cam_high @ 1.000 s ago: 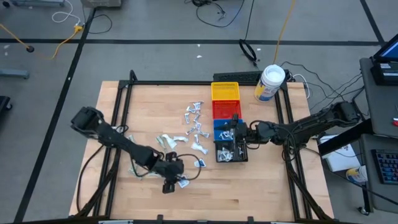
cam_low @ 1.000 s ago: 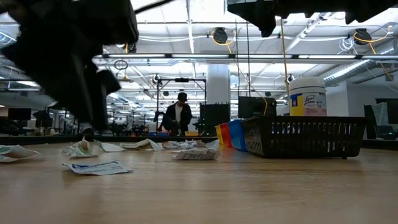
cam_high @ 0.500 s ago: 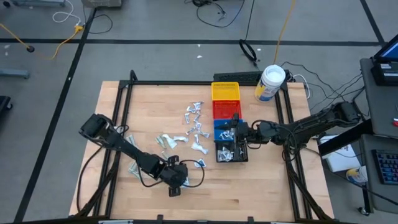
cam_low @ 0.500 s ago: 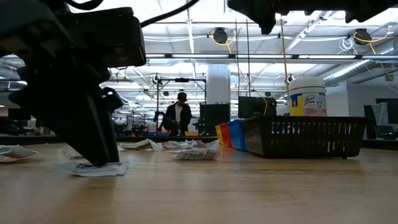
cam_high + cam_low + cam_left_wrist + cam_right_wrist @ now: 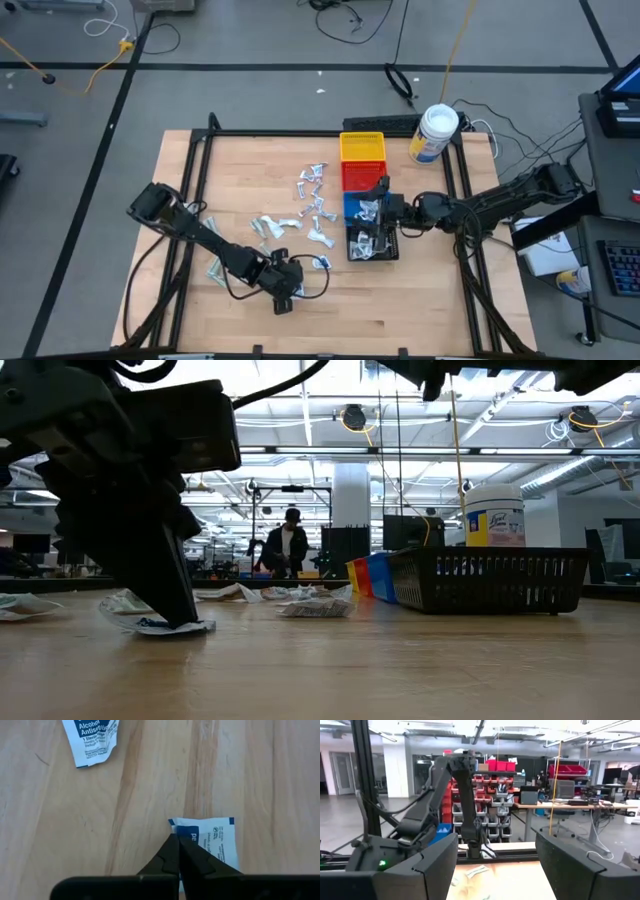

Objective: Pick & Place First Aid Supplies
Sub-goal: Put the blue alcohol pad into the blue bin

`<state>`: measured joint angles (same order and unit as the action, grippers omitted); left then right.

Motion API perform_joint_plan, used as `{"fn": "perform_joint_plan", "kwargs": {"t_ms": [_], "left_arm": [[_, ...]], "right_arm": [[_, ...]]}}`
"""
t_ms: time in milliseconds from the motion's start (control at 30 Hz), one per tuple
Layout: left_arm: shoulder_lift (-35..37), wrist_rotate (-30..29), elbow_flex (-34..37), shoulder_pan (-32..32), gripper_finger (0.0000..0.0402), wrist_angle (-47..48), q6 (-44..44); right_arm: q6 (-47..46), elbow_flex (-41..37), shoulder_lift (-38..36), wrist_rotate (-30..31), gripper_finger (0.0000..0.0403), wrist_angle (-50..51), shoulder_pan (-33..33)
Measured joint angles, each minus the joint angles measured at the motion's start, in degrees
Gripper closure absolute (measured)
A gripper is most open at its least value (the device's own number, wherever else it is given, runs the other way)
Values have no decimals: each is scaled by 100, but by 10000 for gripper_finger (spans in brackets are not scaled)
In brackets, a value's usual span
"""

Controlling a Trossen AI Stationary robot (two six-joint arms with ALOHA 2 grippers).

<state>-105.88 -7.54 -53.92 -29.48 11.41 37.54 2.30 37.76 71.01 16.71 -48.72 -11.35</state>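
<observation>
High view | left gripper [image 5: 286, 295], a second ago raised with jaws apart, is now down at the table's near edge, jaws together on a white packet [image 5: 210, 841] lying flat | right gripper [image 5: 377, 215] tilted slightly up, jaws still apart over black bin [image 5: 385, 252]

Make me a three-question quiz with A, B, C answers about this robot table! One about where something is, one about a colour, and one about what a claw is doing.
1. Where is the left gripper?
A. Over the bins
B. Down at the table's near edge, on a packet
C. Beside the jar

2. What colour is the bin farthest from the black bin?
A. Yellow
B. Green
C. Purple

3. How are the left gripper's fingers?
A. Wide open
B. Shut on a white packet with blue marks
C. Holding the jar

Answers:
1 B, the high view shows it low over the wood.
2 A, the yellow bin ends the row.
3 B, the left wrist view shows the fingertips pinched together on it.
</observation>
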Motion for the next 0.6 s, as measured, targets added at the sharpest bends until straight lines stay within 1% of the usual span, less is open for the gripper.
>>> {"fn": "perform_joint_plan", "kwargs": {"t_ms": [67,133,167,300,433,500,600], "left_arm": [[280,76,27,75,400,86,-115],[694,66,78,156,400,370,-200],[911,43,51,201,400,297,-251],[1883,-417,14,362,401,759,-337],[2774,-952,21,484,401,1026,-479],[3171,-1037,5,562,401,1084,-666],[3491,-1149,14,618,401,1335,-740]], "right_arm": [[-1,-1,-15,-2,142,17,0],[-26,-4,-40,-19,142,33,-2],[-55,-4,-55,-19,142,31,-2],[-129,-4,-133,-20,142,62,-2],[-420,-1,-240,-13,142,129,-2],[-434,-2,-304,-13,142,247,-2],[-362,0,-326,7,142,228,-2]]}}
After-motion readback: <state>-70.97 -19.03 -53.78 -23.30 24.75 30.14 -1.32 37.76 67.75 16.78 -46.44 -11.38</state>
